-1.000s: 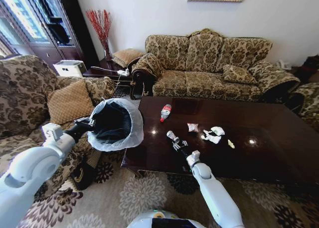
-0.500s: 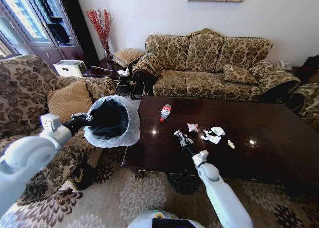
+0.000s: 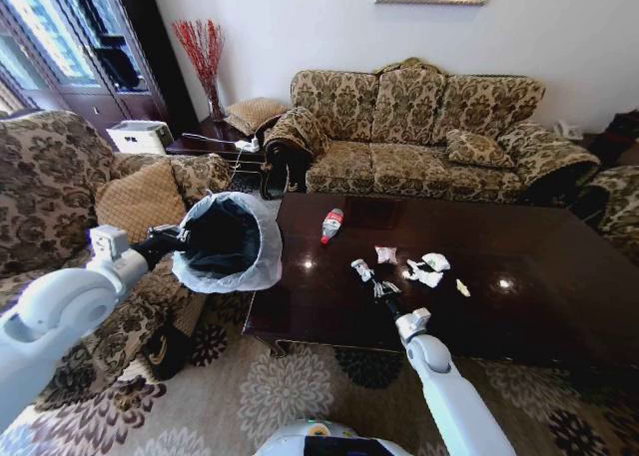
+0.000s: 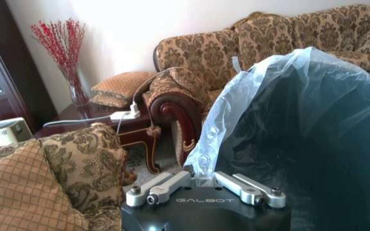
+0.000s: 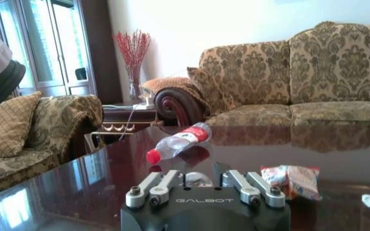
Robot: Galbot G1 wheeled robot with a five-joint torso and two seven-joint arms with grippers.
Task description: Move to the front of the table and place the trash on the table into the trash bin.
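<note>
- The surface (image 3: 519, 316), dark and glossy, fills the 3 o'clock half of my head view, in front of the sofa (image 3: 419, 127).
- The bin (image 3: 226, 242) hangs tilted off the surface's 9 o'clock end, mouth turned toward the surface, white liner folded over its rim.
- My left end effector (image 3: 168, 238) is clenched on the bin's rim at its 9 o'clock side; in the left wrist view the fingers (image 4: 246, 186) pinch the liner edge (image 4: 201, 168).
- My right arm reaches over the near edge of the surface; my right end effector (image 3: 361, 271) is empty, just short of a crushed can (image 3: 356, 267), which shows between the fingers (image 5: 152, 185) in the right wrist view.
- The bottle (image 3: 331, 224) lies on its side at 11 o'clock from that end effector, well apart, red cap toward the near edge.
- A wrapper (image 3: 385, 254) lies at 1 o'clock from the end effector, near it.
- Tissues (image 3: 426, 268) lie at 3 o'clock from it.
- A small scrap (image 3: 463, 288) lies just beyond the tissues at 4 o'clock.
</note>
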